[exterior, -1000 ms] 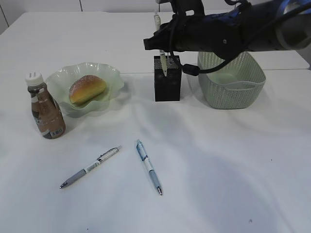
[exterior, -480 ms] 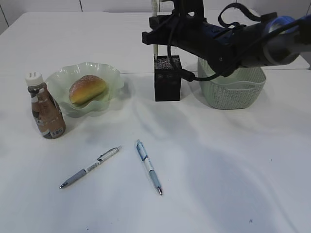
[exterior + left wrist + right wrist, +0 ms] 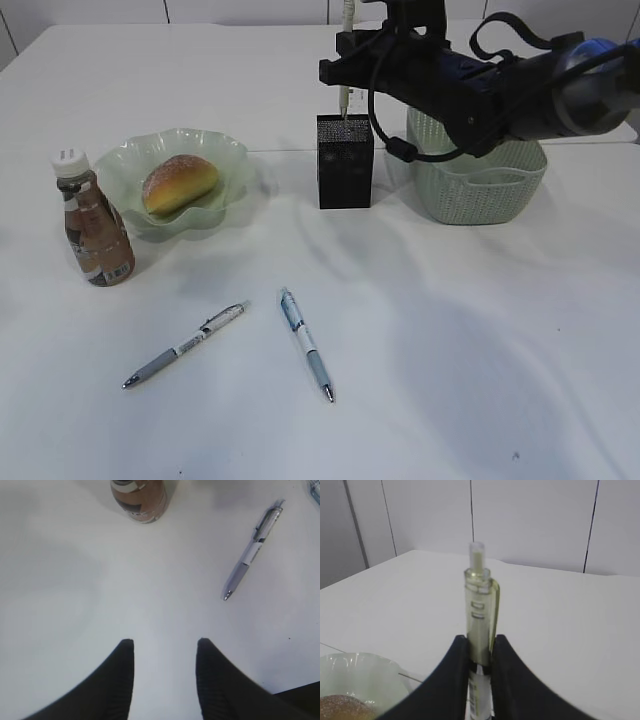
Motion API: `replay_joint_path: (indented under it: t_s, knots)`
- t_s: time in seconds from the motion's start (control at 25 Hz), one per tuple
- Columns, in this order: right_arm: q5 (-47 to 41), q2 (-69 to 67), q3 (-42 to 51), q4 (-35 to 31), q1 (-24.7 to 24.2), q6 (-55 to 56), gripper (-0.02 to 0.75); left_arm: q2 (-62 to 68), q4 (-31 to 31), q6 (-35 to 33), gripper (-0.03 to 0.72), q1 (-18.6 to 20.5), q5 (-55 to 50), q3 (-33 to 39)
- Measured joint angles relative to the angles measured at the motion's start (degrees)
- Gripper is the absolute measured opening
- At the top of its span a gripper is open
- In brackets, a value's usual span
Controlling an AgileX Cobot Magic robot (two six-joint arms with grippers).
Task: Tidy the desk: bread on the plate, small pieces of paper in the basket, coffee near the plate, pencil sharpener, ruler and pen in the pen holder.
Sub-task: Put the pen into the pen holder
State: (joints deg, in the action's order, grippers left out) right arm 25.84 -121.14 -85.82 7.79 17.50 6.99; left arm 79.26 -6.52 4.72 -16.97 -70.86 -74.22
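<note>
White desk (image 3: 450,330), right tool (image 3: 347,62) level

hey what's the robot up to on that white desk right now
It is tidying. The right pincer grips a pen upright above the black pen holder, tip just at its top edge. The left pincer hovers open over the desk, empty. Two more pens lie loose. The bread sits on the plate, coffee beside it.

The large plain white desk (image 3: 450,350) carries a ruffled green glass plate (image 3: 228,160), brown coffee bottle (image 3: 94,228), black square pen holder (image 3: 344,165), sage-green woven basket (image 3: 480,180) and what look like two grey-and-white click pens (image 3: 186,344) (image 3: 305,343).
</note>
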Motion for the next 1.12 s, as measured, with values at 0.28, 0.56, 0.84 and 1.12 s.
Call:
replay_joint_path:
  t_s: [0.28,0.56,0.84,1.12]
  knots:
    - [3.73,-2.32,0.00,-0.92,0.00,-1.44,0.113,0.00,0.00,0.00,0.286,0.00,0.00,0.00]
    - [5.75,-5.80,-1.17,-3.27,0.00,-2.38,0.113,0.00,0.00,0.00,0.286,0.00,0.00,0.00]
    - [6.04,-8.31,-4.48,-4.07,-0.17,-6.00,0.113,0.00,0.00,0.00,0.286,0.00,0.00,0.00]
    - [5.13,-9.73,-5.08,-4.94,-0.49,-6.43,0.113,0.00,0.00,0.00,0.286,0.00,0.00,0.00]
